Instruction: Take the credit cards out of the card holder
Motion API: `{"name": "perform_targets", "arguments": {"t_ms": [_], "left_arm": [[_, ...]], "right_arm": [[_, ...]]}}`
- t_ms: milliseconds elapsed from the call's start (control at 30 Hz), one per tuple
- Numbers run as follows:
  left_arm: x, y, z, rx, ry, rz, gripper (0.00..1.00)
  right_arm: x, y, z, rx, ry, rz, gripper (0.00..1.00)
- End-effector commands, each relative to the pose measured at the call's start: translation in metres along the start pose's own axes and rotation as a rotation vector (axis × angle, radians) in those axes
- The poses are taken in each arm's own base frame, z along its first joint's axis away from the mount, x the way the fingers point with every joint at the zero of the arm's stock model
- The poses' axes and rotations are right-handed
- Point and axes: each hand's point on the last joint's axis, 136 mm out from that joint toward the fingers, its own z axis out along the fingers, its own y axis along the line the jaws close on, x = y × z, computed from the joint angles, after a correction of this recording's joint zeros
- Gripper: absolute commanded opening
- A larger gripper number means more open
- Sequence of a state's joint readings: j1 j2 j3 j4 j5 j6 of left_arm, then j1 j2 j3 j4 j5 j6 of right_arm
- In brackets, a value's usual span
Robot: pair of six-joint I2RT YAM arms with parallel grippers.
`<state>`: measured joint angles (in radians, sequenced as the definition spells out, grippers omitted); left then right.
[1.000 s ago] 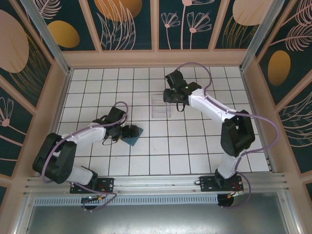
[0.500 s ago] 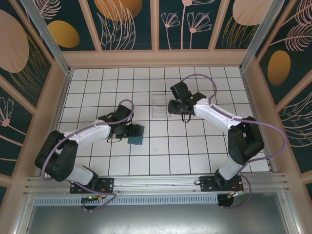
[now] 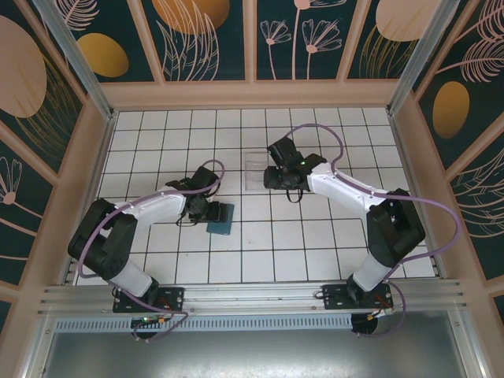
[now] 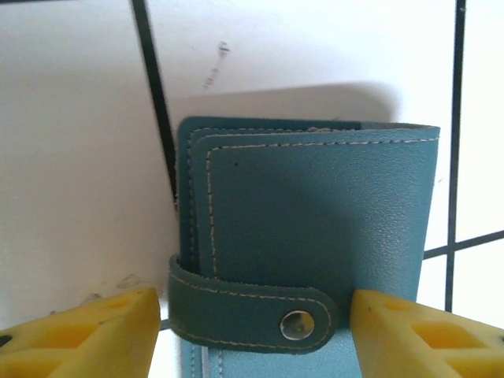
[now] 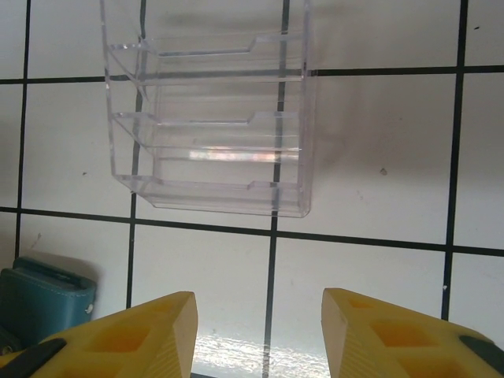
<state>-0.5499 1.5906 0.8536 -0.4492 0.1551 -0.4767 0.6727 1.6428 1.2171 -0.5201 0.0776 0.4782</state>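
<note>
Card holder (image 4: 315,213) strapped closed between parted left gripper (image 4: 253,319), right gripper (image 5: 260,335) spread near clear box (image 5: 213,118)

1 card holder (image 3: 220,218), 1 clr plastic box (image 3: 257,169), 2 robot arms (image 3: 150,209)

Three cameras: one overhead, two at the wrists.
The top external camera sits above and behind the arm bases and looks down and forward over the whole tiled table (image 3: 260,260). The left wrist camera looks along the left gripper (image 4: 253,315), very near the card holder (image 4: 307,220). The right wrist camera looks down past the right gripper (image 5: 258,315), from somewhat farther off, onto the clear box (image 5: 213,118). All three views share the card holder; the overhead and right wrist views share the box.
</note>
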Motion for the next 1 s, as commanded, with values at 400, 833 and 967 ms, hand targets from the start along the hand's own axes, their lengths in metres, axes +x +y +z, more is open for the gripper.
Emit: {"name": "perform_targets", "arguments": {"t_ms": [400,833,967], "left_arm": [[0.005,-0.035,-0.001,0.149,0.057,-0.014,0.44],[0.016,-0.059,0.008,0.238,0.042,-0.106,0.41],[0.018,-0.058,0.008,0.242,0.035,-0.121,0.40]], "right_arm": [[0.062,0.033,0.023,-0.178,0.143,0.074,0.46],[0.119,0.076,0.056,-0.306,0.298,0.117,0.47],[0.128,0.065,0.064,-0.256,0.314,0.119,0.44]]}}
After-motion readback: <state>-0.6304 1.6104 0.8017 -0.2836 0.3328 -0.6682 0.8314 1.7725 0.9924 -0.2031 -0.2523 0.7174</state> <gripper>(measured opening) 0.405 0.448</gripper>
